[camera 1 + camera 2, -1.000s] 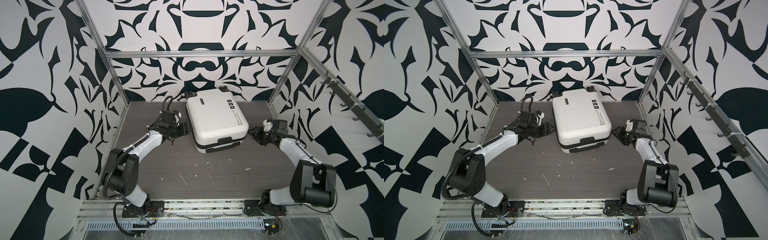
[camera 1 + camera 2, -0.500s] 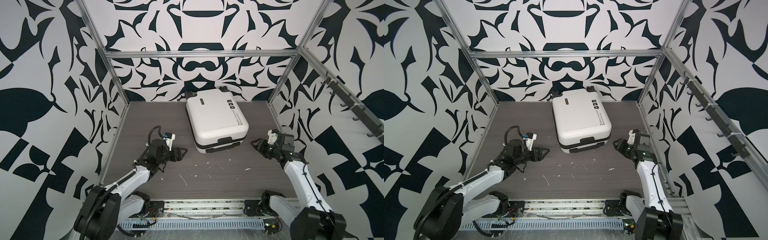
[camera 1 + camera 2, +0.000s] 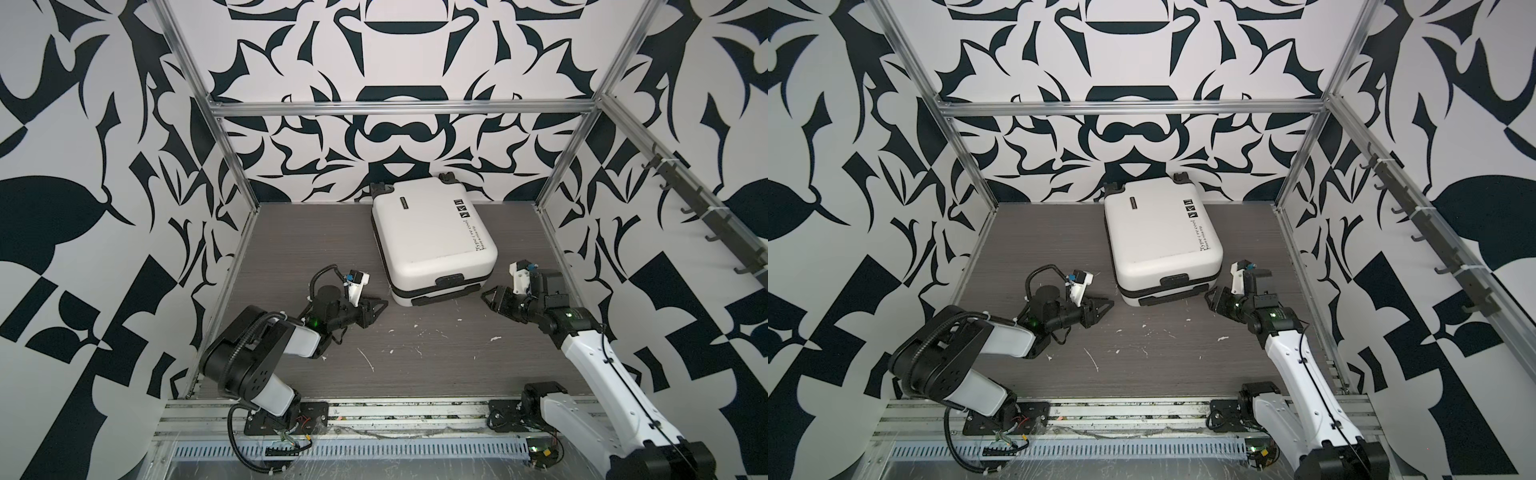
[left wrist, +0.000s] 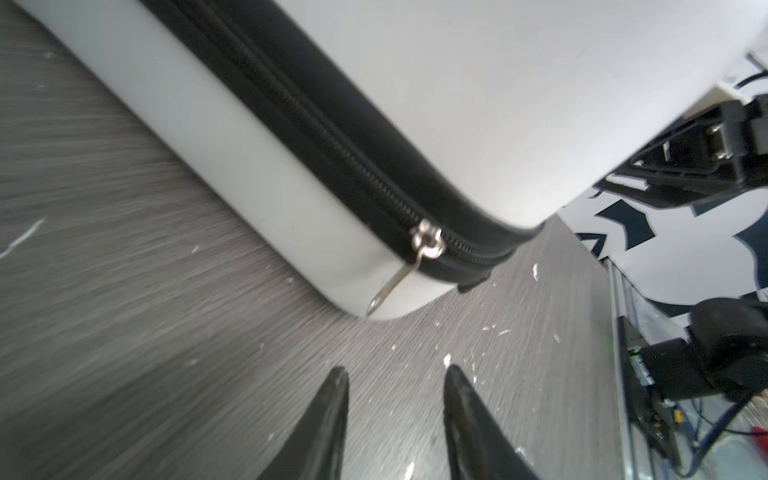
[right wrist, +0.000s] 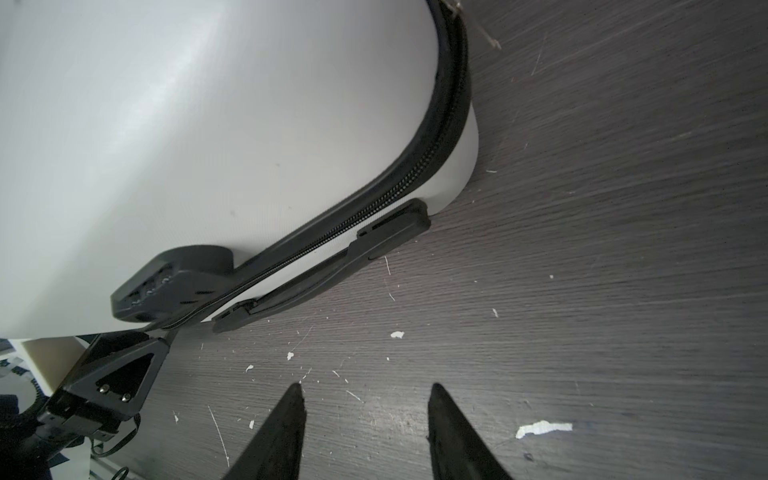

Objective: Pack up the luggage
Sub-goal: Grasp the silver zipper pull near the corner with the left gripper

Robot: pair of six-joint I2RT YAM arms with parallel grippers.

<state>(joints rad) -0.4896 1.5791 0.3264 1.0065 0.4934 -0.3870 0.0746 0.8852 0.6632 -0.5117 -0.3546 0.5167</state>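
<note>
The luggage [image 3: 432, 232] lies flat and closed on the table [image 3: 291, 249], just ahead of both tools. The left gripper [image 3: 376, 309] and right gripper [image 3: 488, 297] hover near its front corners, fingers apart and empty. Nothing stands between them and the shell. White flecks [image 5: 543, 428] litter the table beneath. The zipper pull [image 4: 424, 245] hangs ahead of the left gripper, and the carry handle [image 5: 332, 266] and lock [image 5: 166, 286] lie ahead of the right. The script text [image 3: 478, 237] ends in "cool", with three square stickers [image 3: 460, 208] beyond it.

Left tool [image 3: 380, 311] low, jaws apart, empty; right tool [image 3: 488, 300] likewise.

A robotics lab test cell is shown. The table [image 3: 436, 365] is enclosed by an aluminium frame [image 3: 399, 109] and black-and-white patterned panels [image 3: 399, 45].
</note>
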